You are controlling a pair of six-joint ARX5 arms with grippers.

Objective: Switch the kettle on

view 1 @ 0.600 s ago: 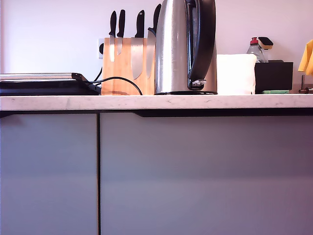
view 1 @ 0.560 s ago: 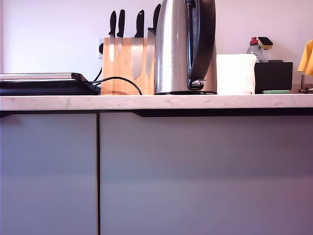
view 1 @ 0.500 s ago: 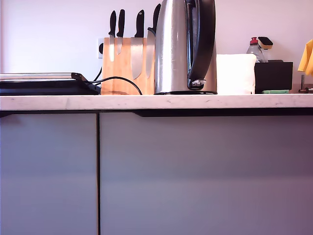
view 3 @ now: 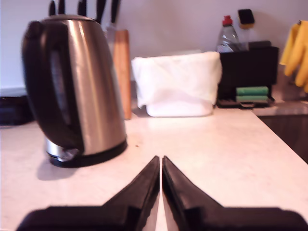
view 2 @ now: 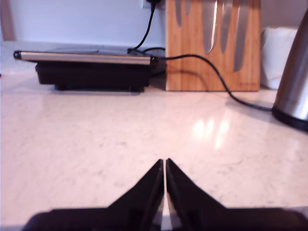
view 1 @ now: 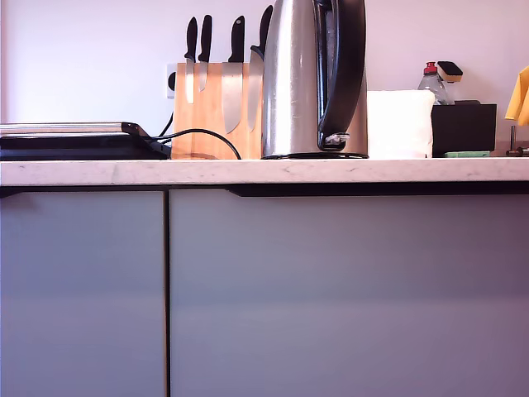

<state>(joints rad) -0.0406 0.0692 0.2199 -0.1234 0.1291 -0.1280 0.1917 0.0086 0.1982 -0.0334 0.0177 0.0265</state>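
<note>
My first gripper (view 2: pixel 164 162) is clenched on nothing above bare pale marble worktop (view 2: pixel 96 139); beyond it lie one black flat grill (view 2: pixel 91 72) and one wooden knife block (view 2: pixel 211 48). My second gripper (view 3: pixel 160 159) is likewise pinched empty over open counter. One tall brushed-steel kettle (view 3: pixel 82 91) stands on its black base (view 3: pixel 91 155), just beside the block, centre of the exterior view. Five knives (view 1: pixel 236 50) sit on the block.
</note>
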